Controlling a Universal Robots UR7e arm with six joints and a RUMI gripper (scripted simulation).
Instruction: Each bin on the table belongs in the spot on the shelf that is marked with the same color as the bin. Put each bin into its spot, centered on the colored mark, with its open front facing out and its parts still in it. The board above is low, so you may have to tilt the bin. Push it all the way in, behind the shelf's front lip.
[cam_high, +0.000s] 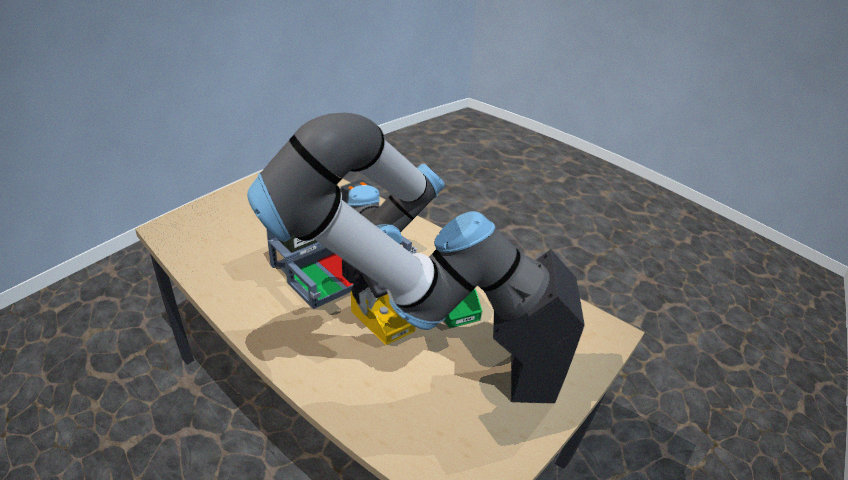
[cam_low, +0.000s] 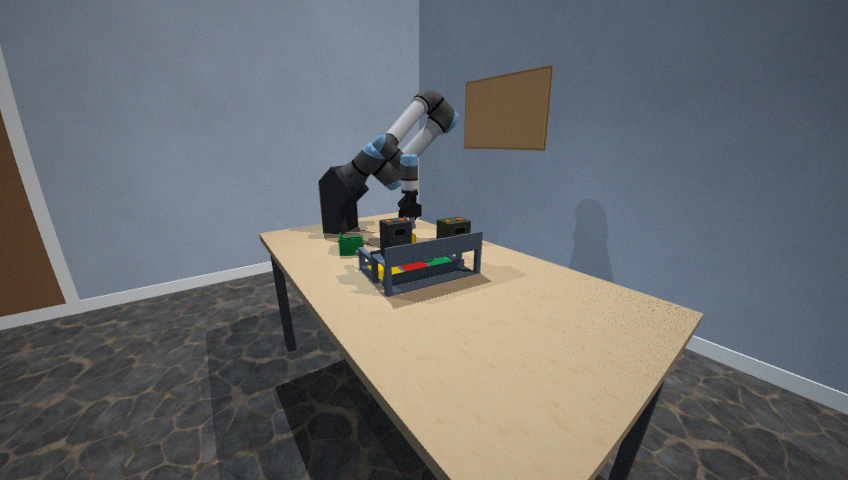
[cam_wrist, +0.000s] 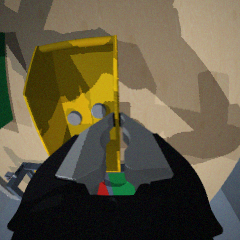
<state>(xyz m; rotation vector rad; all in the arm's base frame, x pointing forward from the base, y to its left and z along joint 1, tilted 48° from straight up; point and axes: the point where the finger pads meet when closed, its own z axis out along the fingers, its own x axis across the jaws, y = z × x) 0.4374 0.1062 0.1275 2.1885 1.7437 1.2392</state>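
The yellow bin (cam_high: 364, 316) (cam_wrist: 55, 62) stands on the table with round grey parts (cam_wrist: 74, 118) (cam_wrist: 98, 111) inside. My gripper (cam_wrist: 117, 113) (cam_low: 411, 224) is shut on the bin's side wall, which runs between the fingertips in the wrist view. The green bin (cam_high: 462, 310) (cam_low: 351, 245) stands apart, nearer the robot base; its edge shows in the wrist view (cam_wrist: 5, 90). The blue-grey shelf (cam_low: 433, 247) shows a green mark (cam_high: 311, 276) (cam_low: 440, 261), a red mark (cam_high: 333, 267) (cam_low: 415, 266) and a yellow mark (cam_low: 389, 271). No red bin can be seen.
Two dark boxes with orange tops, one grey (cam_low: 387, 236) and one olive (cam_low: 446, 229), stand at the shelf; their exact support is unclear. The shelf's upper board and end posts rise around the marks. The arm hides part of the shelf in the top view.
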